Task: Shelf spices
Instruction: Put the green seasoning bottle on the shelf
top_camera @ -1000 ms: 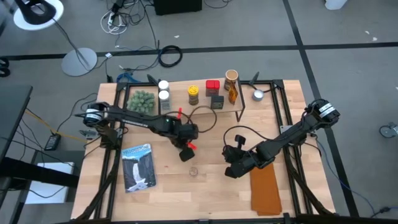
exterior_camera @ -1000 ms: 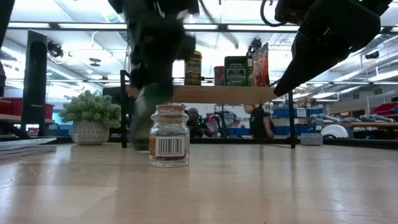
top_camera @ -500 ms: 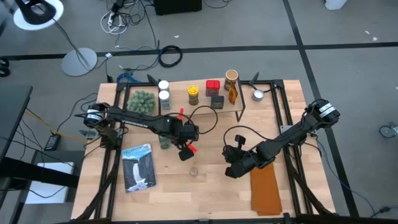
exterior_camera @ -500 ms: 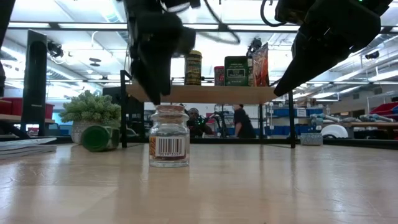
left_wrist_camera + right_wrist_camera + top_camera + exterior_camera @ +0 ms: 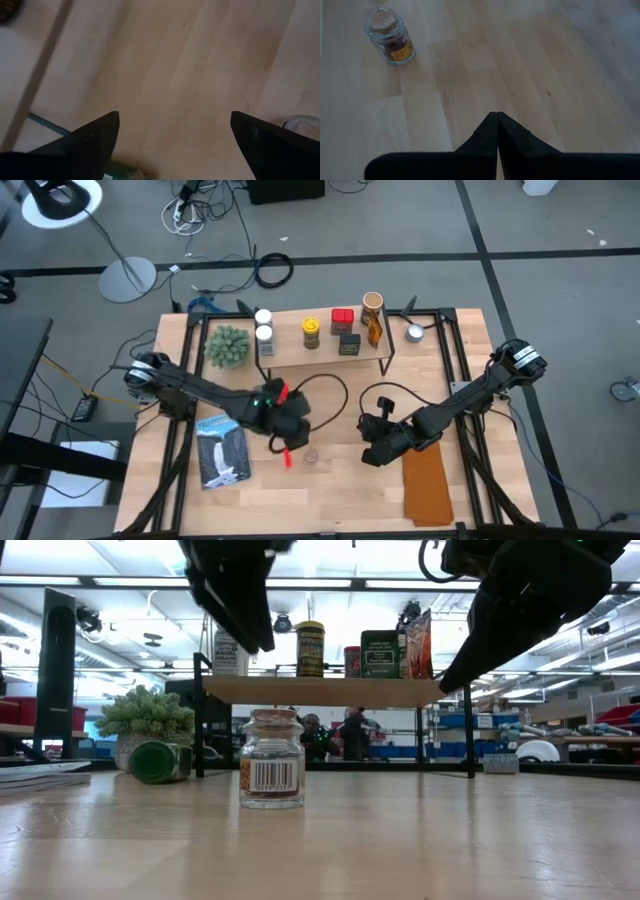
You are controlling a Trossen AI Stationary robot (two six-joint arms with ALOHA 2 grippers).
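Hovering left claw point(image 5: 172, 145), seemingly unobstructed

High view: straight down from well above, taking in the whole worktop point(image 5: 330, 480), both arms and the floor around.
Low view: level at worktop height, close behind the cork-lidded jar point(image 5: 272, 758), facing the shelf point(image 5: 330, 690) and room.
Left wrist view: close over bare wood, past the spread left claw point(image 5: 175, 142).
Right wrist view: past the pressed-together right claw point(image 5: 497, 131).
Shared: the jar appears in the high, low and right wrist views.
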